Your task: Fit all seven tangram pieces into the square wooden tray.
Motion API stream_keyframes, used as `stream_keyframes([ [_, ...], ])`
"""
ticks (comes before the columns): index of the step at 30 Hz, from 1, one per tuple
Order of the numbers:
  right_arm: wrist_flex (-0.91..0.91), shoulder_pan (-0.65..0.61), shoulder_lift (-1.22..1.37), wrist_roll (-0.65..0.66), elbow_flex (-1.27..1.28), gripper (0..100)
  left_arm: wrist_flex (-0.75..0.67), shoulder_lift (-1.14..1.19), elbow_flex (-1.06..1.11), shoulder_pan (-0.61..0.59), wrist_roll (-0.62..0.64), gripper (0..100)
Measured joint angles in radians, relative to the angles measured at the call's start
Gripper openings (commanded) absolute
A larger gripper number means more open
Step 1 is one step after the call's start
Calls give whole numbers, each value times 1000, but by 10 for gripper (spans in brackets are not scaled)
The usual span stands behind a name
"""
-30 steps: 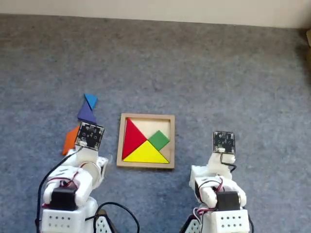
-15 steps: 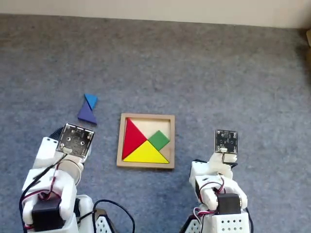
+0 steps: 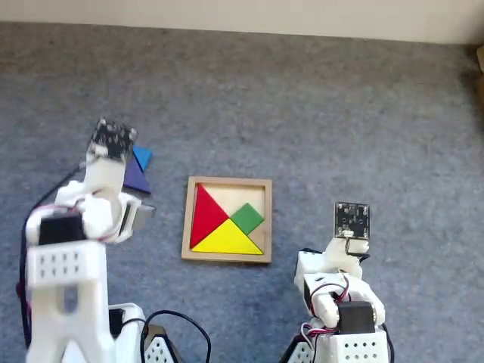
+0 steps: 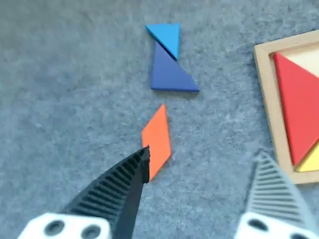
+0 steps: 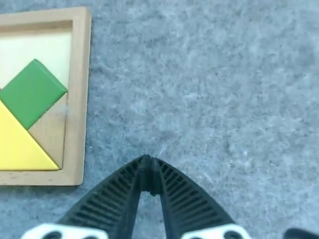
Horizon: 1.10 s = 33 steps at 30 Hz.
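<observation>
Your left claw (image 4: 202,172) hangs open just beside the orange piece (image 4: 157,141). Your right claw (image 5: 149,174) sits closed and empty beside the wooden tray (image 5: 79,99).

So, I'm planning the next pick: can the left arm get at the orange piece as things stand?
Probably yes. The left end effector is open close by the orange piece, which lies flat on the carpet, apart from the dark blue triangle and the tray.
</observation>
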Motion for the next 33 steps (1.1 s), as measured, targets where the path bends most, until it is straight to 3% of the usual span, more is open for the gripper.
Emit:
stream_keyframes([
  [12, 0, 0, 0, 0, 0, 6, -232, 509, -232, 0, 186, 325],
  [33, 0, 0, 0, 0, 0, 6, -368, 1227, -677, 0, 195, 274],
])
